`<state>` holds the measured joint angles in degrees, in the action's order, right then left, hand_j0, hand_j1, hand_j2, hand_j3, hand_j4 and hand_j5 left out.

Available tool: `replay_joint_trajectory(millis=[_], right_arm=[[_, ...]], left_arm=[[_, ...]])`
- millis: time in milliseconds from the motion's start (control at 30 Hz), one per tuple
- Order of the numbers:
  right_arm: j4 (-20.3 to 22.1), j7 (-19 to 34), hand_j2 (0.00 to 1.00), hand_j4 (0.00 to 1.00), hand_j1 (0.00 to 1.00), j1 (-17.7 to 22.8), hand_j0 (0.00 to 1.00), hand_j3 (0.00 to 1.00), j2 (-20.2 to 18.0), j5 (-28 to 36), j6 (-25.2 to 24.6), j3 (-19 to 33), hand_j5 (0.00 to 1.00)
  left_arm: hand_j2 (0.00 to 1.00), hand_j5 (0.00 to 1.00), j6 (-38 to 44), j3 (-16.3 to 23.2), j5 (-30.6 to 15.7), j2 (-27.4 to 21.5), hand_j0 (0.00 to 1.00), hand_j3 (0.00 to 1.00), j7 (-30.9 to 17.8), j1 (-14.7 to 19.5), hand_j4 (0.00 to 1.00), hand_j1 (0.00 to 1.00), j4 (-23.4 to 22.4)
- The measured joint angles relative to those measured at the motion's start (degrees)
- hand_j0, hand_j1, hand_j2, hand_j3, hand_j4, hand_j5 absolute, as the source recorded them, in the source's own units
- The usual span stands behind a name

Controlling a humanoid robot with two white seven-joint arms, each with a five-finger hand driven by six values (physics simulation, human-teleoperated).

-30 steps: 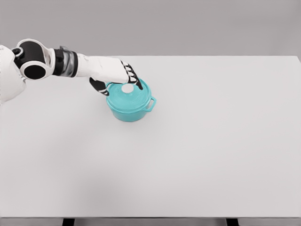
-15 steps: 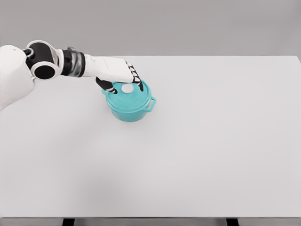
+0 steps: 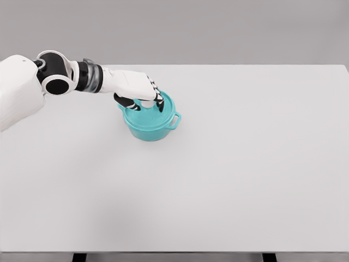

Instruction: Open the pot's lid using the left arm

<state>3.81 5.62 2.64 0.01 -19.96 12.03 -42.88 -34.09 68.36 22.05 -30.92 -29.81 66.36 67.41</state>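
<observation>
A teal pot [image 3: 148, 130] with side handles stands on the white table [image 3: 229, 174], left of the middle and toward the back. Its teal lid [image 3: 161, 115] sits flat on the pot. My left hand [image 3: 146, 103] reaches in from the upper left and rests on top of the lid. Its black-tipped fingers [image 3: 160, 102] and thumb curl down around the lid's white knob, which the hand mostly hides. The right arm does not show.
The pot's right handle [image 3: 176, 119] sticks out toward the table's middle. The table's front edge runs along the bottom of the view, with a grey wall behind the far edge.
My left hand has moved slightly right and down onto the lid. Thumb and fingers have drawn together over the knob, which showed before. The pot and lid have not moved.
</observation>
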Motion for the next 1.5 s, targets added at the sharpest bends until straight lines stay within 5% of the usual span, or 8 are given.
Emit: replay_joint_trajectory(millis=[467, 767, 1000, 1067, 1133, 1233, 1500], right_arm=[[0.01, -0.01, 1.0, 1.0, 1.0, 0.0, 1.0, 1.0, 0.0, 0.0, 0.0, 0.0, 1.0], [0.02, -0.01, 1.0, 1.0, 1.0, -0.09, 1.0, 1.0, 0.0, 0.0, 0.0, 0.0, 1.0], [0.01, -0.01, 1.0, 1.0, 1.0, 0.0, 1.0, 1.0, 0.0, 0.0, 0.0, 0.0, 1.0], [0.02, 0.0, 1.0, 1.0, 1.0, -0.09, 1.0, 1.0, 0.0, 0.0, 0.0, 0.0, 1.0], [0.0, 0.0, 1.0, 1.0, 1.0, 0.0, 1.0, 1.0, 0.0, 0.0, 0.0, 0.0, 1.0], [-0.01, 0.0, 1.0, 1.0, 1.0, 0.0, 1.0, 1.0, 0.0, 0.0, 0.0, 0.0, 1.0], [0.01, -0.01, 1.0, 1.0, 1.0, 0.0, 1.0, 1.0, 0.0, 0.0, 0.0, 0.0, 1.0]], left_arm=[[0.41, 0.41, -0.96, -0.22, -0.19, -2.86, 0.41, 0.41, 0.01, 0.62, 0.41, 0.41, 0.91], [0.4, 0.4, -1.04, -1.65, -0.13, -19.36, 0.4, 0.4, -0.09, 0.79, 0.4, 0.4, 9.78], [0.42, 0.42, -1.03, -1.48, 1.2, -22.74, 0.42, 0.42, -0.56, -0.53, 0.42, 0.42, 9.06], [0.44, 0.44, -1.04, -1.29, 2.55, -22.66, 0.44, 0.44, -0.59, -0.79, 0.44, 0.44, 8.03], [0.59, 0.59, -1.04, -1.12, 3.24, -22.26, 0.59, 0.59, -0.6, -0.88, 0.59, 0.59, 7.5], [1.0, 1.0, -1.03, -1.01, 3.55, -21.83, 1.0, 1.0, -0.58, -1.14, 1.0, 1.0, 7.1], [1.0, 1.0, -1.02, -0.88, 3.49, -21.93, 1.0, 1.0, -0.53, -1.58, 1.0, 1.0, 5.56]])
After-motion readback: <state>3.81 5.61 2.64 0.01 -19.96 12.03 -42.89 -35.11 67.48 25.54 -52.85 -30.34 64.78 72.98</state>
